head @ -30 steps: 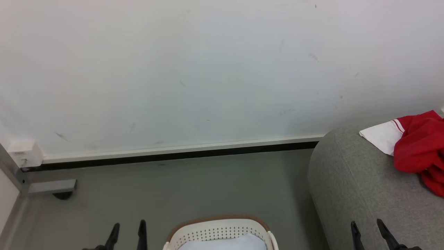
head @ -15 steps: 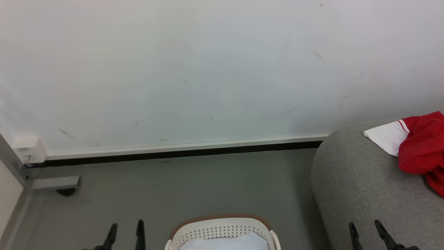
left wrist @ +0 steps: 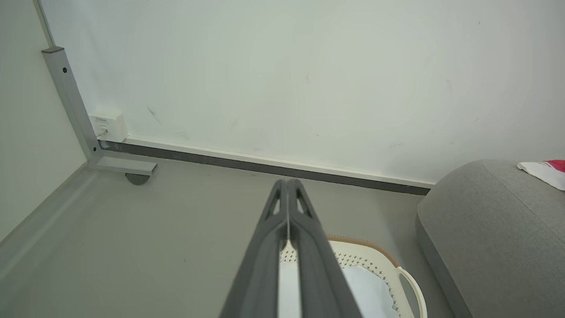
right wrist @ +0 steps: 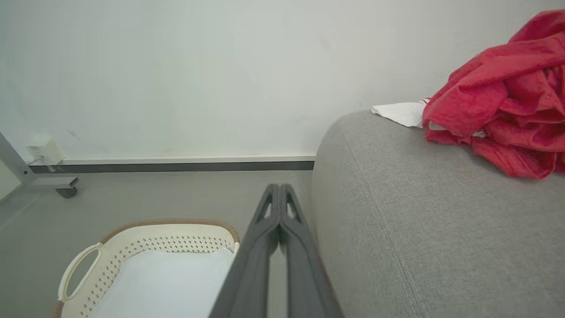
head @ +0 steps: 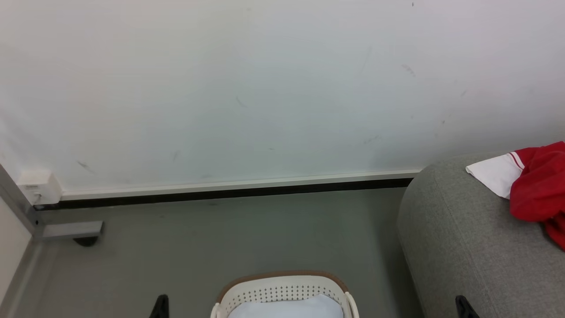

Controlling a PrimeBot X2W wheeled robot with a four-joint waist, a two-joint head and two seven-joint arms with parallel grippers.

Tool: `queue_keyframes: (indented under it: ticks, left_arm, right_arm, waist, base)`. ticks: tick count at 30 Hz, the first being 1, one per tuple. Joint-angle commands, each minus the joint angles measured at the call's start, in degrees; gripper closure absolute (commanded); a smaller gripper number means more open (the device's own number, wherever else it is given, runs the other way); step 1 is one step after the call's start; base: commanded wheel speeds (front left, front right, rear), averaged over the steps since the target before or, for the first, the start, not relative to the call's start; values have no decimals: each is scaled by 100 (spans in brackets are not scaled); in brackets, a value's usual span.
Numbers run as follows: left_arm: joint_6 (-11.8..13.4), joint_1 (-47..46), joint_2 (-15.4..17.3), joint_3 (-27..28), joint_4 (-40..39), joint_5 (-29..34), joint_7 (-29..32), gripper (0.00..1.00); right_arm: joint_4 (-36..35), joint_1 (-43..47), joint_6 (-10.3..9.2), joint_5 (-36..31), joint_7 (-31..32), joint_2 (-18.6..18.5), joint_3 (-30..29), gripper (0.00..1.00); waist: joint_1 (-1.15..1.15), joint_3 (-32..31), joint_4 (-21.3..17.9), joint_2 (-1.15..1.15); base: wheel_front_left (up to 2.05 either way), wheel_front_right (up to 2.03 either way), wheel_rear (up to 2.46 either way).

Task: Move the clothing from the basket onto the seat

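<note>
Above-right of the right gripper [right wrist: 279, 186], fingers together and empty, clothing [right wrist: 499, 101] heaped on the seat [right wrist: 419, 229], basket [right wrist: 176, 243] lower-left with pale pad [right wrist: 163, 282], left gripper [left wrist: 287, 182] likewise together.

- An off-white painted wall [head: 265, 88] with faint dark scuff marks stands at the back.
- A thin white skirting strip with a black band beneath [head: 229, 190] runs along its foot.
- A smooth matte grey floor [head: 220, 238] lies below, evenly lit.
- A grey metal post with a flat foot [head: 73, 229] stands in the left corner, just beside a small white plastic wall box [head: 39, 186].
</note>
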Motion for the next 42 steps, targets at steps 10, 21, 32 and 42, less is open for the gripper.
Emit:
queue_keyframes:
  ticks: [10, 21, 32, 42]
  left_arm:
    - [-206, -231, -44, 274, -78, -1080, 306, 100]
    - [-390, -364, -107, 478, -84, -2040, 576, 100]
    - [-550, -484, -164, 664, -81, -2876, 822, 100]
    - [-685, -584, -208, 817, -78, -3561, 1021, 100]
  right_arm:
    - [-225, -200, -1, 1259, 286, -27, -134, 100]
    - [-375, -287, -3, 2360, 540, -31, -219, 100]
    - [-485, -378, -4, 3328, 780, -35, -307, 100]
    - [-577, -452, -5, 4118, 980, -39, -383, 100]
  waist:
    - [0, 44, 26, 0]
    - [0, 92, 54, 0]
    - [0, 141, 83, 0]
    - [0, 185, 109, 0]
  base:
    - [0, 0, 0]
    - [0, 0, 0]
    - [0, 0, 0]
    - [0, 0, 0]
